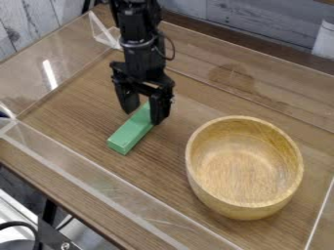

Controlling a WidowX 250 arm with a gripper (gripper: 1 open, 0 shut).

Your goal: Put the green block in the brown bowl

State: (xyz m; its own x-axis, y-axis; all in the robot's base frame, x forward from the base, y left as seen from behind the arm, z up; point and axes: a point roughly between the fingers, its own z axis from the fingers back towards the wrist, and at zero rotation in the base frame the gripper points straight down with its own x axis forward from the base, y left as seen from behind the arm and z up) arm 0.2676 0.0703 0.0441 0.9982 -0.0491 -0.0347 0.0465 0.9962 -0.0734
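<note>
The green block [132,131] lies flat on the wooden counter [78,107], to the left of the brown bowl [244,165] and apart from it. Its long axis runs diagonally, from near-left to far-right. The black arm comes down from above, with the gripper [144,104] pointing straight down. The gripper is spread wide, with one finger on each side of the block's far end.

bright green block [133,129], light-brown bowl [244,166] (visible grain), black hand [144,108]
</note>
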